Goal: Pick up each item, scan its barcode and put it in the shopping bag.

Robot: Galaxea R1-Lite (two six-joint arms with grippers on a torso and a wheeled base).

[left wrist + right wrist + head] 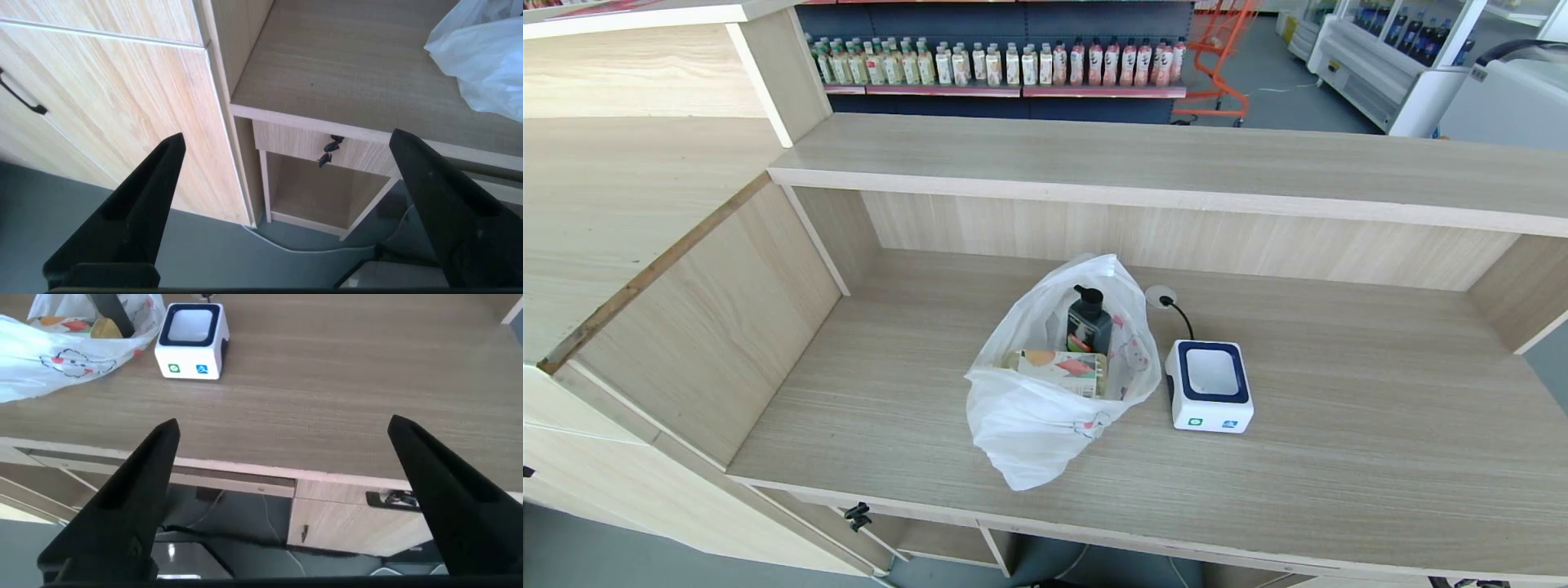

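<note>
A wide pale wood bench (pixel 1339 457) with a raised back ledge runs across the head view. Near its middle sits the white plastic shopping bag (pixel 1029 441), slumped, with its mouth open upward. My left tool (pixel 288 139) hangs above and out past the bench's front edge near the left corner, its two dark fingers spread wide and gripping nothing. My right tool (pixel 283 423) hangs off the front edge on the right side, likewise open and empty. Just beside the bag, on its right, stands the white scanner (pixel 1209 384), its blue-framed window facing up and a black cable (pixel 1180 317) running to a hole in the bench. Inside the bag a dark pump bottle (pixel 1088 325) stands upright, and a pale printed carton (pixel 1062 369) lies on its side in front of it.

Both goods I can see are in the bag, so I judge the task is at or near its end. The sound thing now is to keep both tools apart from the thin plastic; a finger catching the bag's loose edge could drag it or tip the bottle. If another item is to be handled, I would grip it by its sides with the barcode left uncovered, turn that face down over the scanner window, then lower it through the open mouth onto the carton side, not onto the pump head.
</note>
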